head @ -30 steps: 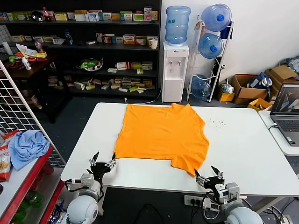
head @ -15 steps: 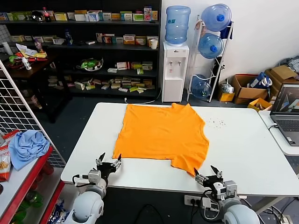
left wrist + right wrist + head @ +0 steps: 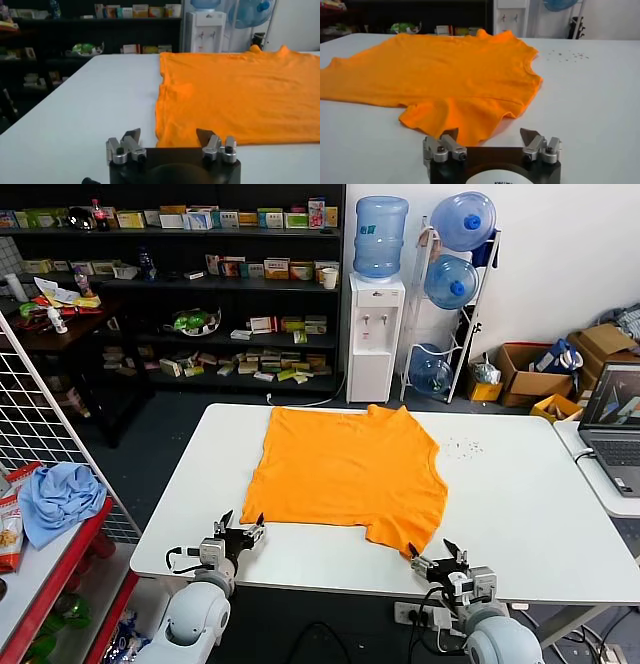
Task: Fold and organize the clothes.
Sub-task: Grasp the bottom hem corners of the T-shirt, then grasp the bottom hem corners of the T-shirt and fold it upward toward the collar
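The bright orange T-shirt [image 3: 345,474] lies spread flat on the white table [image 3: 520,504], plain side up, no lettering showing. My left gripper [image 3: 243,524] is open, just off the shirt's near left corner; in the left wrist view [image 3: 170,134] the shirt's corner [image 3: 165,135] lies between its jaws. My right gripper [image 3: 430,552] is open at the shirt's near right corner; in the right wrist view [image 3: 490,132] the shirt [image 3: 440,80] has its folded sleeve edge [image 3: 465,130] close in front of the jaws.
A laptop [image 3: 615,424] sits on a side table at the right. A light blue cloth [image 3: 60,499] lies on a red rack at the left, beside a wire grid. Shelves and a water dispenser [image 3: 372,334] stand behind the table. Small specks [image 3: 462,447] dot the table.
Both grippers have moved down and a little sideways, the left one to the right and the right one to the left. The shirt has not moved.
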Controlling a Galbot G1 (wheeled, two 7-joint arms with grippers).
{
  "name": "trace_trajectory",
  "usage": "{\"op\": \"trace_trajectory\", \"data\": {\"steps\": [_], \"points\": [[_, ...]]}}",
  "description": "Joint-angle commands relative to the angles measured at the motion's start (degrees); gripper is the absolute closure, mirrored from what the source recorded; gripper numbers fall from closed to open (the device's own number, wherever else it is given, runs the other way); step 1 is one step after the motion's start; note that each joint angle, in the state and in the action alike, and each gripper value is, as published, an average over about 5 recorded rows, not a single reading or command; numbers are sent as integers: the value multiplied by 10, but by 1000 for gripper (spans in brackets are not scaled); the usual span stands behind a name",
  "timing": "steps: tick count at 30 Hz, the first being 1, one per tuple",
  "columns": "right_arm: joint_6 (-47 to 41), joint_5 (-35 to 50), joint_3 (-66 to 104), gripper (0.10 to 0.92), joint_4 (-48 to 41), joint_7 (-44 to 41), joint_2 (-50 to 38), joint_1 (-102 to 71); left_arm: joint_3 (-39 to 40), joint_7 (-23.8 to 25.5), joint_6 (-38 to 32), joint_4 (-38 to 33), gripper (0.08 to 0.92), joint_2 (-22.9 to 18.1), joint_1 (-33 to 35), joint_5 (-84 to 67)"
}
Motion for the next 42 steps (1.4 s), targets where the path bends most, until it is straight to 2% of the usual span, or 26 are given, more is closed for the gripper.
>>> {"op": "trace_trajectory", "data": {"steps": [1, 11, 18, 22, 32, 42], "points": [[0, 2, -1, 407, -9, 2, 3, 7, 2, 2, 9, 13, 354, -1, -9, -1], [6, 10, -8, 710, -4, 6, 7, 12, 0, 7, 10, 10, 639, 3, -7, -12], [-5, 12, -8, 883, 17, 3, 7, -2, 0, 8, 8, -10, 837, 6, 8, -14], [-6, 7, -4, 902, 46, 6, -1, -21, -1, 7, 8, -36, 896, 16, 22, -19], [7, -26, 24, 902, 129, 1, -26, -105, -10, 3, 6, -133, 896, 54, 87, -15], [45, -111, 58, 902, 199, 6, -27, -242, -30, 7, -18, -216, 896, 98, 213, 6]]}}
